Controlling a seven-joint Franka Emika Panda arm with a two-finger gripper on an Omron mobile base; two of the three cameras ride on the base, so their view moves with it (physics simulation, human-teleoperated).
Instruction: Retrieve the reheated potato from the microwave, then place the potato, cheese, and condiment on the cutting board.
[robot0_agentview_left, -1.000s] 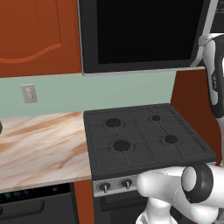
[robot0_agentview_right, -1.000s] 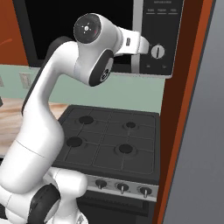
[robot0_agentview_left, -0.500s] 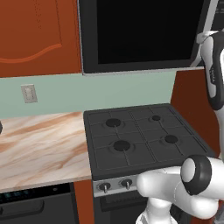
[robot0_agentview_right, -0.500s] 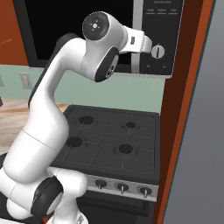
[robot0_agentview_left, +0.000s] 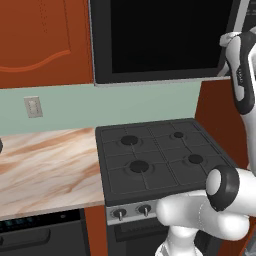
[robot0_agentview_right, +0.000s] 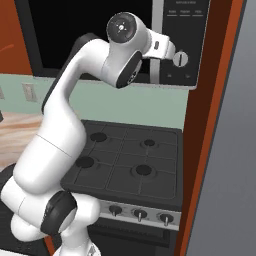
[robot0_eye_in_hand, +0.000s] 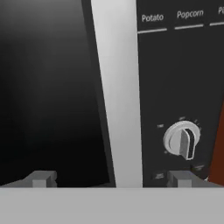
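"Potato" and "Popcorn" — labels atop the microwave (robot0_eye_in_hand: 175, 87) control panel.

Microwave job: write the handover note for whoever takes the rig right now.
Gripper: open, holding nothing, raised in front of the microwave, fingertips astride the silver strip between the black door and the control panel; knob just right of it.
Things: microwave door shut, so the potato cannot be seen. Cheese, condiment and cutting board: whereabouts unknown from here. Stove below the microwave, counter to its left.
Done: arm brought up to the microwave.
Left: open the door, take out the potato, then put potato, cheese and condiment on the board.
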